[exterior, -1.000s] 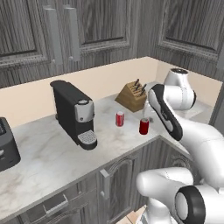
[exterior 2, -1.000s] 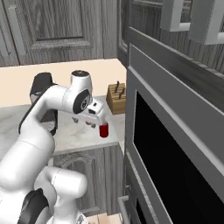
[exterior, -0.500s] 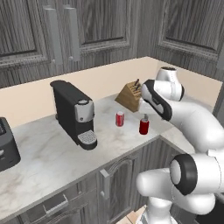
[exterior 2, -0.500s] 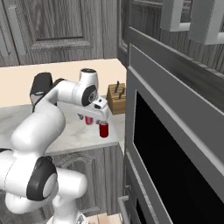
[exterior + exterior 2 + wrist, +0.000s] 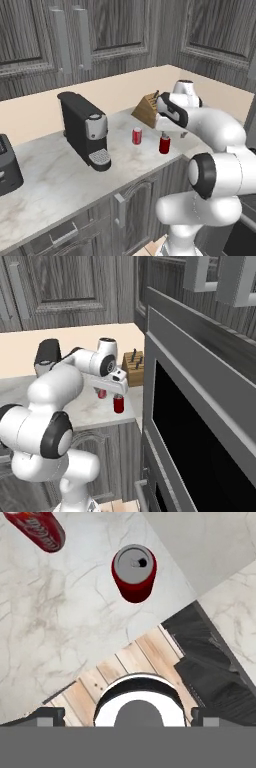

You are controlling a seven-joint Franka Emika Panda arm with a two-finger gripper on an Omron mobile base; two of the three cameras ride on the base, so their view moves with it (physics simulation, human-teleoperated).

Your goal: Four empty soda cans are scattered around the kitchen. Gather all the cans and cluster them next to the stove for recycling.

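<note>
Two red soda cans stand upright on the marble counter: one point(image 5: 164, 144) near the front edge and one point(image 5: 137, 135) further in. My gripper point(image 5: 173, 132) hangs open well above the counter, short of the nearer can, touching nothing. From the right side, that can point(image 5: 118, 404) appears below my gripper point(image 5: 114, 392), and the other can point(image 5: 102, 394) is partly hidden behind the hand. Looking down, the hand view has the near can's silver top point(image 5: 134, 569) ahead of my gripper point(image 5: 129, 716), whose fingertips point(image 5: 47, 716) stand wide apart, and the second can point(image 5: 41, 529) at the upper left. The stove is partly in view.
A wooden knife block point(image 5: 147, 109) stands against the wall behind the cans. A black coffee machine point(image 5: 85, 130) sits further left and a dark toaster point(image 5: 7, 170) at the left edge. A tall black oven unit point(image 5: 200, 421) walls in the counter's right end. Plank floor point(image 5: 125, 667) lies past the counter edge.
The arm has swung and its hand has shifted a little left, toward the can near the counter edge. Both cans stay where they were and the jaws stay open.
</note>
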